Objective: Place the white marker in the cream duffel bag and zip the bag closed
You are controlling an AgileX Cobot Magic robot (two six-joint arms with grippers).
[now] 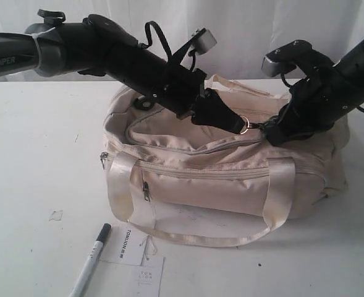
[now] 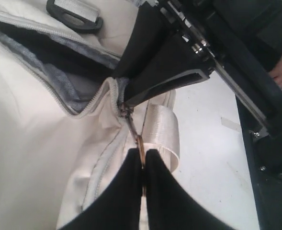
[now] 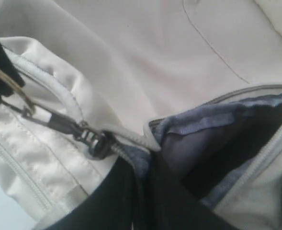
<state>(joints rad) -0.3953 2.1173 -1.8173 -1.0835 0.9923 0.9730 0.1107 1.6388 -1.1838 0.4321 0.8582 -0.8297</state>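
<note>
White marker with a black cap lies on the table at the near left. It is in front of the cream duffel bag and clear of it, not inside. Just beside the marker, two paper tags lie flat near the bag's front strap handle. The bag sits in the middle of the table with its top zip partly open, so the dark lining shows. The left claw reaches across the top of the bag and is pinched tight on the metal ring of the zip pull. Right next to it, the right claw is closed on the bag's fabric at the lip of the opening, close by the slider.
</note>
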